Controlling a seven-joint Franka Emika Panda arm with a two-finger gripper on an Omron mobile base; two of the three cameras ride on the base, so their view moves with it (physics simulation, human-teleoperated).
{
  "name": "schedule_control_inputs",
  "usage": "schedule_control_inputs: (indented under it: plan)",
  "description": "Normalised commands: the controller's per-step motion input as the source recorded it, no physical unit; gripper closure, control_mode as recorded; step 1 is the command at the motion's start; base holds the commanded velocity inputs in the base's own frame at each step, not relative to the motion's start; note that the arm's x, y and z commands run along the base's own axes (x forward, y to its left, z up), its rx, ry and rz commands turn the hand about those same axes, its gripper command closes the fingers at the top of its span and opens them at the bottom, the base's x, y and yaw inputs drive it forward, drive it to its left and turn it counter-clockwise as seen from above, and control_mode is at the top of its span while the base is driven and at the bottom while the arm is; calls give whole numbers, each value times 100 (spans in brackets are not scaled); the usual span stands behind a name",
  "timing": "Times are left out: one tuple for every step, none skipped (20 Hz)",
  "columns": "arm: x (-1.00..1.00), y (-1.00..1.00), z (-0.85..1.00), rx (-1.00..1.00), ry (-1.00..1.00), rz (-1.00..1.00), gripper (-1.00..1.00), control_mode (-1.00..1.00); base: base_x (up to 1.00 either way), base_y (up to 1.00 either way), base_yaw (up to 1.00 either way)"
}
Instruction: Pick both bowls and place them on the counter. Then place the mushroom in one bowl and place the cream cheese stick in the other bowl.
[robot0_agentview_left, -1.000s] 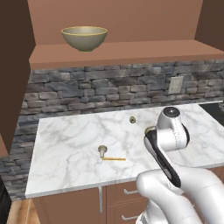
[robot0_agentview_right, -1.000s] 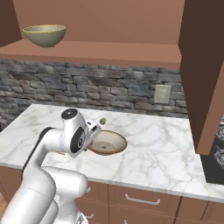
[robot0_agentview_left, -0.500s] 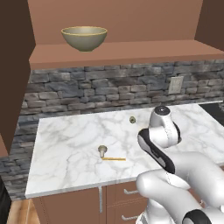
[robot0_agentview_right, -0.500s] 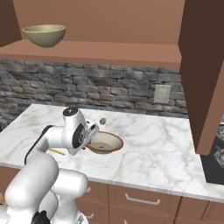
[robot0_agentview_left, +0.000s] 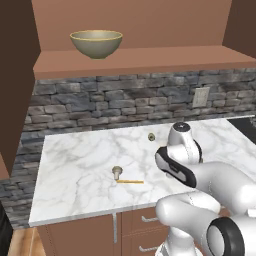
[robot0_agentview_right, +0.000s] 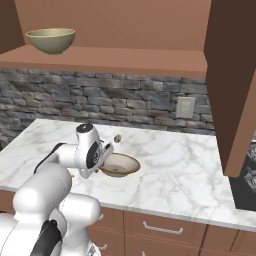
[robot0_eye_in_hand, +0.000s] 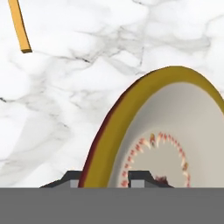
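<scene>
The shallow beige bowl (robot0_agentview_right: 120, 165) sits on the white marble counter (robot0_agentview_right: 180, 170), right of centre. My gripper (robot0_agentview_right: 106, 159) reaches down to the bowl's left edge. In the hand view my gripper (robot0_eye_in_hand: 105, 179) is shut on the bowl's (robot0_eye_in_hand: 175, 131) yellowish rim, one fingertip (robot0_eye_in_hand: 72, 178) on each side. The deep olive-tan bowl (robot0_agentview_left: 96, 43) stands on the wooden shelf above, also seen from the right (robot0_agentview_right: 50, 40). On the counter (robot0_agentview_left: 75, 160) the mushroom (robot0_agentview_left: 117, 171) stands upright, with the cream cheese stick (robot0_agentview_left: 130, 181) lying just right of it. One end of the stick (robot0_eye_in_hand: 19, 24) shows in the hand view.
A small dark round knob (robot0_agentview_left: 151, 136) lies near the stone backsplash, seen too from the right (robot0_agentview_right: 118, 138). A wall outlet (robot0_agentview_left: 201, 97) is set in the stone. A brown cabinet side (robot0_agentview_right: 232, 85) hangs at the right, with a dark stovetop (robot0_agentview_left: 245, 124) beyond the counter's end.
My hand has shifted a little to the left, over the shallow bowl. The bowl has stayed at about the same place on the counter.
</scene>
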Motion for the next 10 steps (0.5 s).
schedule_control_inputs:
  plan:
    - [0,0,-38,6,0,4,100,-100,0,0,0]
    - [0,0,-36,5,0,3,100,-100,0,0,0]
    - [0,0,-39,6,0,4,100,-100,0,0,0]
    - [0,0,-39,6,0,5,100,-100,0,0,0]
    - [0,0,-39,6,0,5,100,-100,0,0,0]
    - [0,1,-44,4,0,4,100,-100,0,0,0]
    - [0,4,-40,3,0,3,100,-100,0,0,0]
    - [0,0,-36,4,0,4,100,-100,0,0,0]
    - [0,0,-32,5,0,5,100,-100,0,0,0]
    - [0,0,-27,3,1,5,100,-100,0,0,0]
